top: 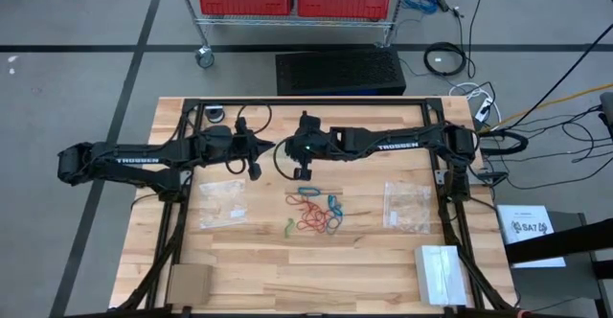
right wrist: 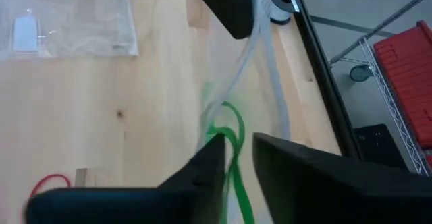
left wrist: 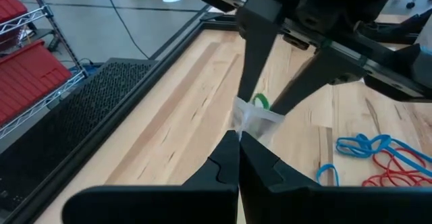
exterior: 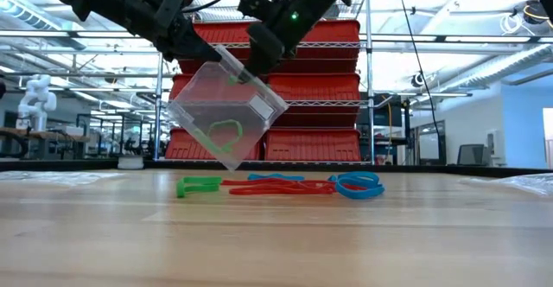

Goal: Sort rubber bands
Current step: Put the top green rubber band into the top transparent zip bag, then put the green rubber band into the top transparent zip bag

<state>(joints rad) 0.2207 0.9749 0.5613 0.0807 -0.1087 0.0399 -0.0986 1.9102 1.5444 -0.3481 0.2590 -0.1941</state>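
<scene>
1. Left gripper [exterior: 186, 38] pinched tight on the top edge of a clear zip bag [exterior: 226, 114], holding it in the air above the worktop [top: 287, 261].
2. Right gripper [exterior: 259, 62] at the bag mouth, fingers slightly apart around a green rubber band [right wrist: 233, 143].
3. Another green band [exterior: 220, 136] sits inside the bag.
4. Remaining rubber bands [top: 316, 213] piled mid-worktop: green, blue, red.
5. Both arms read "TROSSEN" [top: 395, 147]; a sheet at the right edge [top: 532, 227] shows "SA7".
</scene>
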